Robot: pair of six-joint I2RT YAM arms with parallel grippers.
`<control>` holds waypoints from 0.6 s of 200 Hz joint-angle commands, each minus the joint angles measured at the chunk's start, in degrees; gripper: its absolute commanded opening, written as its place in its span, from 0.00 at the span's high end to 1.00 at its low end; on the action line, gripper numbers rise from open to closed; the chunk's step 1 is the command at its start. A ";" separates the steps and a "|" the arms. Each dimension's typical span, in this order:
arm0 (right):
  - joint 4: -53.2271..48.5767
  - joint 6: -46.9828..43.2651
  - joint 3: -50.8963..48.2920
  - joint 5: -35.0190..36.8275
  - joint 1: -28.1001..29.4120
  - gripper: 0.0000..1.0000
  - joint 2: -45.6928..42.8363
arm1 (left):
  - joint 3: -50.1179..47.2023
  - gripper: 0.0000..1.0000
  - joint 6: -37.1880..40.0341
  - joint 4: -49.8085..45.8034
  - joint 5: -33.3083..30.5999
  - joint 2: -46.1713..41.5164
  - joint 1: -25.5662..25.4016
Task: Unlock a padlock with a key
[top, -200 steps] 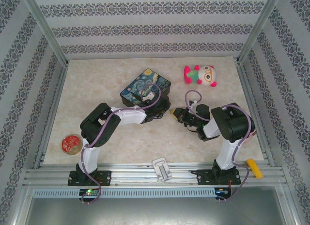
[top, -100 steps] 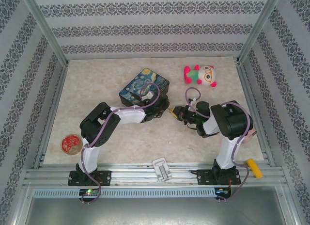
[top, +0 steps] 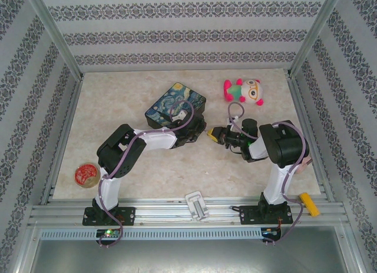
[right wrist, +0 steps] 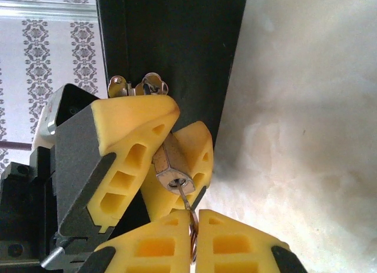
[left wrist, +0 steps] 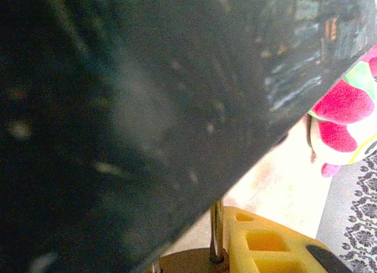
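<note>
Mid-frame in the right wrist view, the left gripper (right wrist: 177, 137) clamps the tiny brass padlock (right wrist: 169, 164). Below it, the right gripper (right wrist: 193, 237) pinches the slim golden metal key (right wrist: 184, 197), already in the keyhole. The unlocking turn apparently remains.

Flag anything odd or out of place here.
Nothing spilled or damaged. A yellow piece lies on the near rail, off the table; the plush toy lies on its side at the back.
</note>
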 commanded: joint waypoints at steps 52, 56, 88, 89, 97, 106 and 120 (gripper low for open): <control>13.31 -3.62 9.02 -6.69 -0.14 0.96 1.83 | 0.22 0.89 -0.53 0.18 15.94 1.88 -4.44; 13.17 -3.64 9.02 -6.60 -0.07 0.98 1.87 | 0.25 0.89 -0.51 0.17 15.99 1.80 -4.44; 12.73 -4.59 6.15 -5.21 -0.13 1.00 1.13 | -0.48 0.89 -1.49 1.19 14.79 1.36 -4.48; 12.62 -4.73 5.96 -5.06 -0.15 1.00 1.04 | -0.54 0.89 -1.54 1.20 14.69 1.36 -4.46; 11.79 -5.94 4.33 -4.09 -0.24 1.00 0.23 | -0.84 0.89 -1.98 1.26 13.99 1.11 -4.43; 11.23 -7.11 2.34 -2.79 -0.34 1.00 -0.81 | -1.18 0.89 -2.48 1.25 13.39 0.91 -4.35; 10.62 -8.82 -0.44 -0.88 -0.40 1.00 -2.39 | -1.87 0.89 -3.71 2.02 12.47 0.76 -4.35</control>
